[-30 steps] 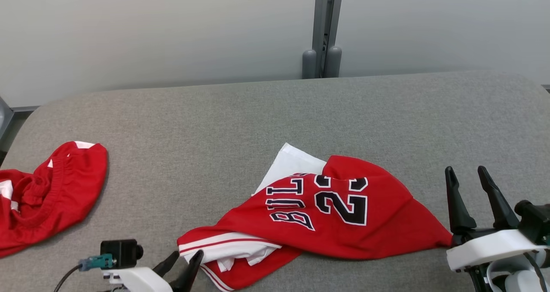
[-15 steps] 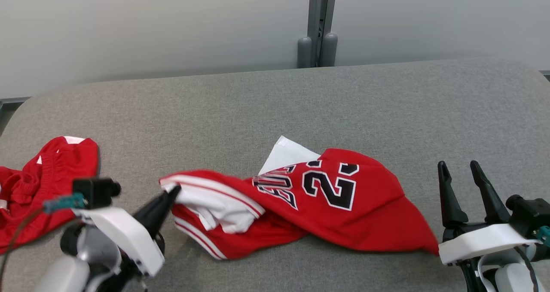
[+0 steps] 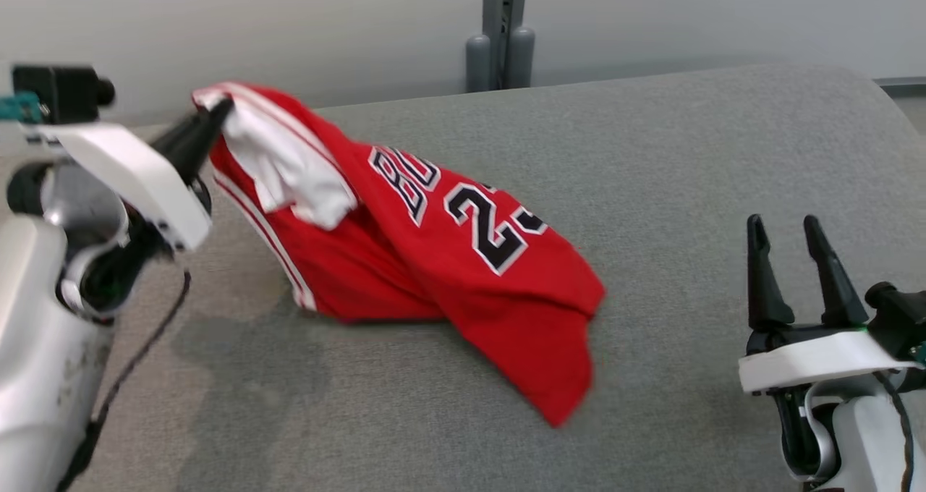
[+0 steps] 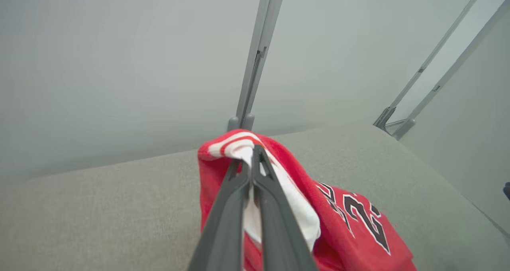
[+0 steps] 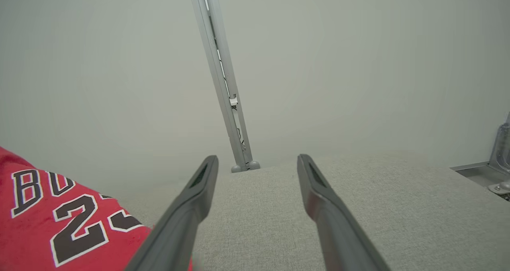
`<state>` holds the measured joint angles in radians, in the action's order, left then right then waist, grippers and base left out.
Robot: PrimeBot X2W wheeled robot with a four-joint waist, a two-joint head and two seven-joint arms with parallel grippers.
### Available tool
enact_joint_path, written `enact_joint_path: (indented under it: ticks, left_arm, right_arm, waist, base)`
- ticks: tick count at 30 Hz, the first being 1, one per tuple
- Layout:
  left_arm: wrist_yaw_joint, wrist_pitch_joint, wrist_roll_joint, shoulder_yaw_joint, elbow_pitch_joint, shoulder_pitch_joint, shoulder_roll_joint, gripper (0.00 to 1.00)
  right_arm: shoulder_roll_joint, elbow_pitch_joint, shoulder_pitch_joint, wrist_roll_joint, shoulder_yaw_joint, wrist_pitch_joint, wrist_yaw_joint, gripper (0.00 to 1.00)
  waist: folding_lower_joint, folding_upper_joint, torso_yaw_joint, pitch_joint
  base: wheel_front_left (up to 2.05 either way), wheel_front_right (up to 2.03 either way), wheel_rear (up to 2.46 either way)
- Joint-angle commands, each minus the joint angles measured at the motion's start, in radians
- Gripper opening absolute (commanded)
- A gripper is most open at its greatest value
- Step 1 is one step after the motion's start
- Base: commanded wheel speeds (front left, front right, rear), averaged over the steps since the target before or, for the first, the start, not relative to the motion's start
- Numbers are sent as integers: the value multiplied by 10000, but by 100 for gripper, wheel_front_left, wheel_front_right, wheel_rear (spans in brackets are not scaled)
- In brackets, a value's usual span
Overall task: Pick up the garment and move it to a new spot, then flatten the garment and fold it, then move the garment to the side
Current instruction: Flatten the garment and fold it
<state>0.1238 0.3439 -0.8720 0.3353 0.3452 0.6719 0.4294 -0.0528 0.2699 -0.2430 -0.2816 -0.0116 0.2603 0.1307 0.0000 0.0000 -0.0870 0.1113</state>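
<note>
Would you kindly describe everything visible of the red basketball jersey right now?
The red basketball jersey, thin fabric with white striped trim, white lining and black white-edged letters and numerals, hangs crumpled from the shut left tool, which pinches its trimmed edge. Its lower part drapes on the grey padded surface.

The shirt (image 3: 463, 282) is thin, smooth red and white cloth. The surface (image 3: 687, 159) has a grey woven cover, matt and a little rough. The left pincer (image 3: 219, 110) and right pincer (image 3: 783, 221) look like dark matt plastic. The post (image 3: 499, 22) looks like smooth grey metal.
</note>
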Motion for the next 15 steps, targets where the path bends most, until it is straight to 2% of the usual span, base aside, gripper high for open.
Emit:
enact_joint_path:
  ticks: [1,4,7,15]
  left_arm:
    - [57,-265,63,-32,120,459,14,0]
    - [79,-733,-116,64,548,1178,-123,0]
    - [71,-736,-459,455,596,1375,-28,0]
    - [70,-133,-1429,1229,226,-978,933,0]
  right_arm:
    - [-21,-66,-59,35,-67,64,1,100]
    - [2,-201,-84,97,-183,59,1,100]
    - [7,-237,63,87,-223,60,1,100]
    - [2,-69,412,45,-229,60,1,100]
  waist:
    - [0,0,-149,109]
    - [0,0,-246,122]
    - [0,0,-272,58]
    - [0,0,59,-139]
  base:
    - [0,0,0]
    - [0,0,0]
    - [0,0,0]
    - [0,0,0]
